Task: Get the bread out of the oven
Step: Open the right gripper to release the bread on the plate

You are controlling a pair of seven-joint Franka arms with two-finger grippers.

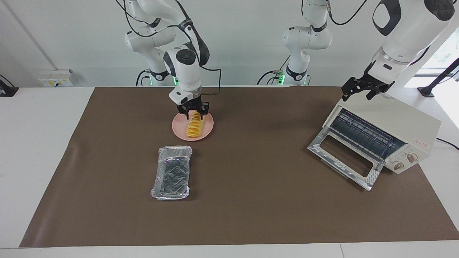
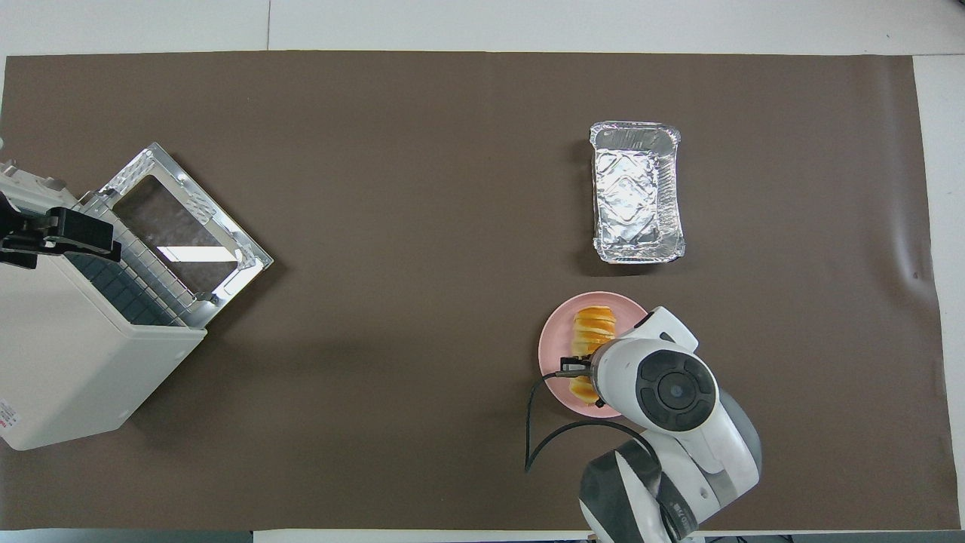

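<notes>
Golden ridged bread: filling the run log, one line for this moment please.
golden ridged bread on pink plate | right hand at bread | cream oven open
</notes>
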